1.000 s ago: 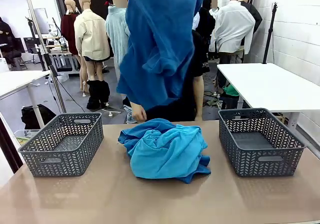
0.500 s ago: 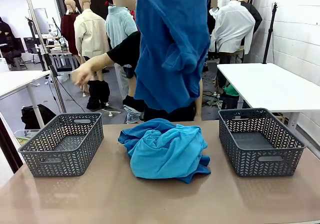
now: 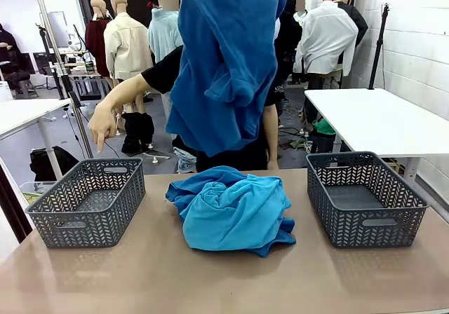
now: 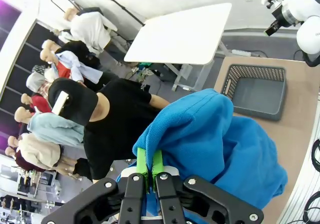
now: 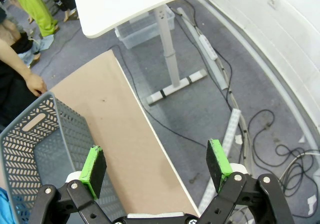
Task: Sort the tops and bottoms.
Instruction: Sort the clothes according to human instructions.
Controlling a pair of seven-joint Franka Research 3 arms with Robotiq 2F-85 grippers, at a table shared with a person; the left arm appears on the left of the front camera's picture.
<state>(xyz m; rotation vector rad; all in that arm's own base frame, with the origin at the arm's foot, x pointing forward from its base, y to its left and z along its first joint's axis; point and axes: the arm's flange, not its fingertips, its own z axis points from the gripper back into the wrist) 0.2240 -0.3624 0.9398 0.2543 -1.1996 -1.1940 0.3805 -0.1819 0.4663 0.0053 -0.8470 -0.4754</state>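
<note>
The left gripper point(image 4: 150, 165) has its fingers pressed together on a fold of a blue garment point(image 4: 200, 134), which drapes away below it. From the front, that blue garment point(image 3: 224, 62) hangs high over the far side of the table point(image 3: 210, 279), in front of the person; its upper end runs out of the picture, and a bunched part at its middle may be a sleeve. The person's hand point(image 3: 103, 125) points a finger down above the left basket point(image 3: 105, 209). A pile of blue clothes point(image 3: 235, 212) lies on the table between that basket and the right basket point(image 3: 365, 216), touching neither. The right gripper point(image 5: 155, 168) has its fingers wide apart with nothing between them, above the table's edge beside the right basket.
</note>
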